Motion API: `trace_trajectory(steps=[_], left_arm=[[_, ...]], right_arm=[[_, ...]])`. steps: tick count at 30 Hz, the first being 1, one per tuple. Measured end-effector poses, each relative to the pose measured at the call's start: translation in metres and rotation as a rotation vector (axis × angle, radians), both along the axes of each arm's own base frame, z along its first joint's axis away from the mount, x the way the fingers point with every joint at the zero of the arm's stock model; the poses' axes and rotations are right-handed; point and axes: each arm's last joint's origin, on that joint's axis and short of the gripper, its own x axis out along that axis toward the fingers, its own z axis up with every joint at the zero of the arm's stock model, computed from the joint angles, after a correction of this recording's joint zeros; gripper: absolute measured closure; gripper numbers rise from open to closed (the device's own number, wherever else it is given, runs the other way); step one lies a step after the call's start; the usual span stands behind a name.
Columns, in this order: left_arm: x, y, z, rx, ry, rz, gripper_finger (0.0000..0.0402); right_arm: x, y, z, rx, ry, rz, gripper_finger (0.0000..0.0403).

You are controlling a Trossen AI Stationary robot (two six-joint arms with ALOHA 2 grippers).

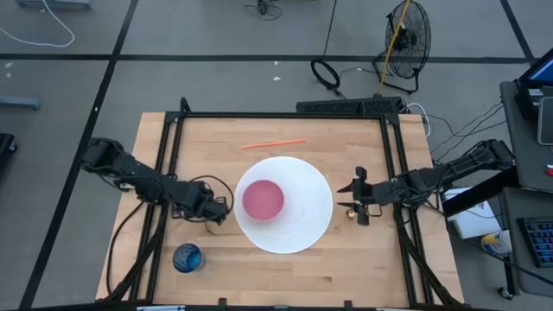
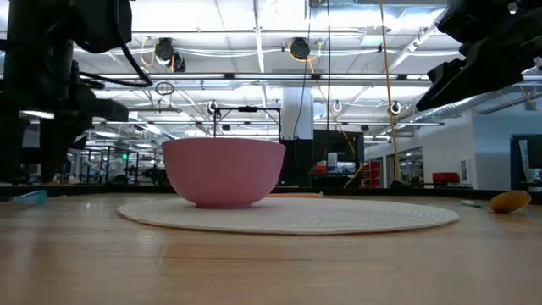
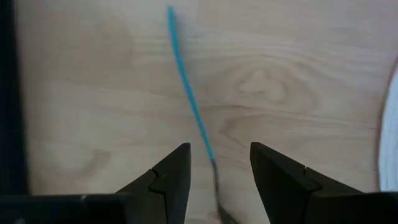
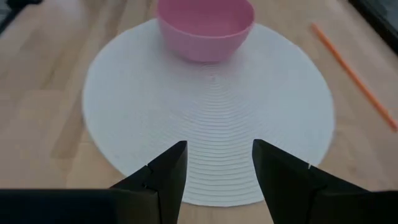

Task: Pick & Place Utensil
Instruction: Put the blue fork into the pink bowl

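Approach step: left claw (image 3: 214, 180), jaws apart, hovers over the blue-handled utensil (image 3: 186, 81) lying left of the mat (image 1: 285, 205). Next: descend and close. Right claw (image 4: 214, 174), open, waits right of the mat.

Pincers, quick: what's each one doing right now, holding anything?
Left pincer: open, empty, fingers either side of the blue-handled utensil on the table.
Right pincer: open, empty, near the white placemat.
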Motion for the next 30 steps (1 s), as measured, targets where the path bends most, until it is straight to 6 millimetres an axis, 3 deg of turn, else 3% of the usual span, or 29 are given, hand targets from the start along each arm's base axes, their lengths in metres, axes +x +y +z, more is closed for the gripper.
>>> trace_trajectory(steps=[8,22,30], left_arm=[[0.006,-0.004,-0.016,0.015,0.058,0.009,0.0229],[0.002,0.002,-0.027,0.007,0.096,0.042,0.0229],[0.002,0.002,-0.035,-0.005,0.033,0.037,0.0229]], right_arm=[[0.0,0.001,0.0,0.031,0.002,0.035,0.0227],[0.0,0.001,0.0,0.03,0.0,0.034,0.0227],[0.0,0.001,0.0,0.022,0.005,0.038,0.0227]])
